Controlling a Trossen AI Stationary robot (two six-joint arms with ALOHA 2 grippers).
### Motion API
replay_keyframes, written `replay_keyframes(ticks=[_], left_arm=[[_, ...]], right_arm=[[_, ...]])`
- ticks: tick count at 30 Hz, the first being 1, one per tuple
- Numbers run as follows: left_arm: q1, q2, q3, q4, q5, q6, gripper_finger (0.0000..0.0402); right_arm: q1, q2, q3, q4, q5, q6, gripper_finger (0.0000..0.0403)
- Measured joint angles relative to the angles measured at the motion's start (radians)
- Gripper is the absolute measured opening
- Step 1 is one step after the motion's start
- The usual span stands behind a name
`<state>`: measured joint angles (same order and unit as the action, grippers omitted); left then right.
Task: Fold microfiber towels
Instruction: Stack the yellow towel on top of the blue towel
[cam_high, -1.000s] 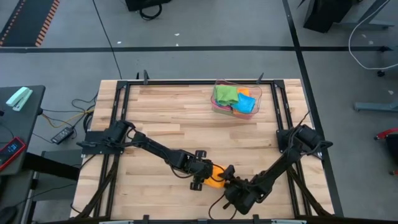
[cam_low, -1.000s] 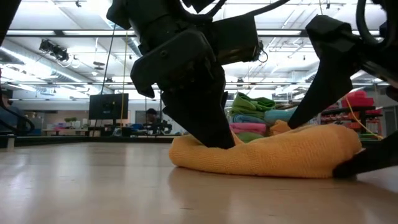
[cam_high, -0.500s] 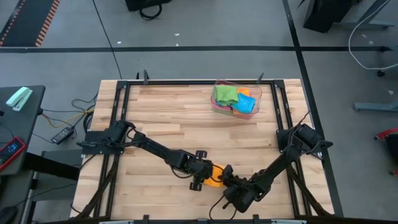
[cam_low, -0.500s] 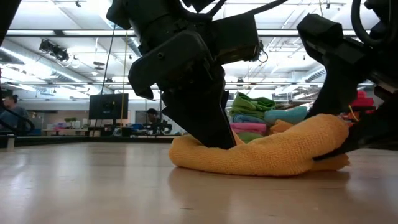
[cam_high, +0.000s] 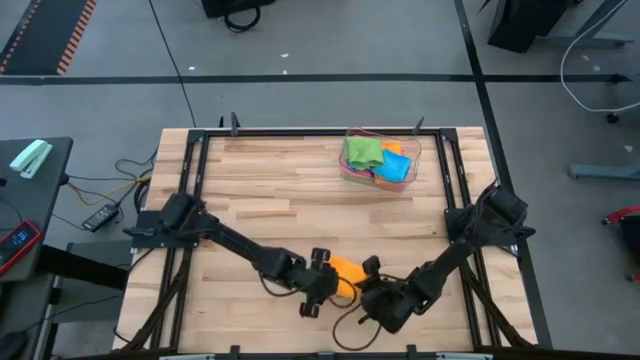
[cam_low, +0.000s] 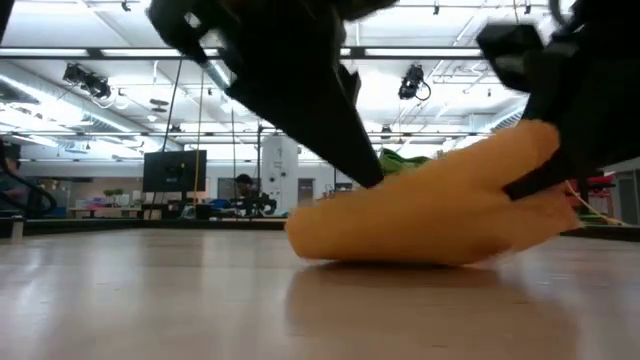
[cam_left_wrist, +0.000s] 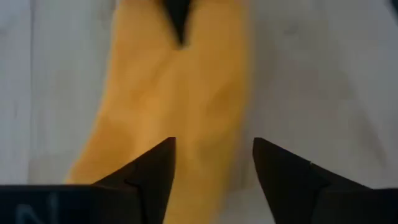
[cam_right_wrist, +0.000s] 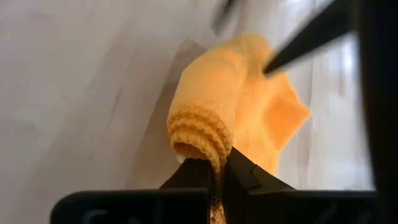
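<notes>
Towel in orange (cam_high: 345, 270) lies near the bench's (cam_high: 270, 190) front edge, between both arms. The right pincer (cam_right_wrist: 214, 167) pinches its rolled edge tight and lifts it. The left pincer (cam_left_wrist: 211, 163) straddles the cloth, fingers spread apart.

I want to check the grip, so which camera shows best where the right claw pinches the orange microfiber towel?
Right wrist view: the right claw is shut on the orange microfiber towel at its rolled edge. High view shows it tiny; low view blurred; left wrist only cloth.
</notes>
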<state>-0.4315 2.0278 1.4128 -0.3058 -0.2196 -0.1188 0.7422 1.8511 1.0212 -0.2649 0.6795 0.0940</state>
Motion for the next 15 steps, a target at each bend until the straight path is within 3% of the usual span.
replay_keyframes(ticks=[4, 8, 15], left_arm=[[-0.03, -0.002, 0.0, 0.049, -0.032, -0.009, 0.0272], [-0.051, 0.004, 0.0, 0.065, -0.172, -0.029, 0.032], [-0.055, 0.037, 0.002, 0.123, -0.198, -0.026, 0.0342]], right_arm=[[-0.006, -0.036, -0.004, -0.004, -0.022, 0.088, 0.0013], [-0.005, -0.054, -0.001, 0.001, -0.023, 0.147, 0.0013], [-0.023, -0.063, -0.001, 0.003, -0.027, 0.234, 0.0013]])
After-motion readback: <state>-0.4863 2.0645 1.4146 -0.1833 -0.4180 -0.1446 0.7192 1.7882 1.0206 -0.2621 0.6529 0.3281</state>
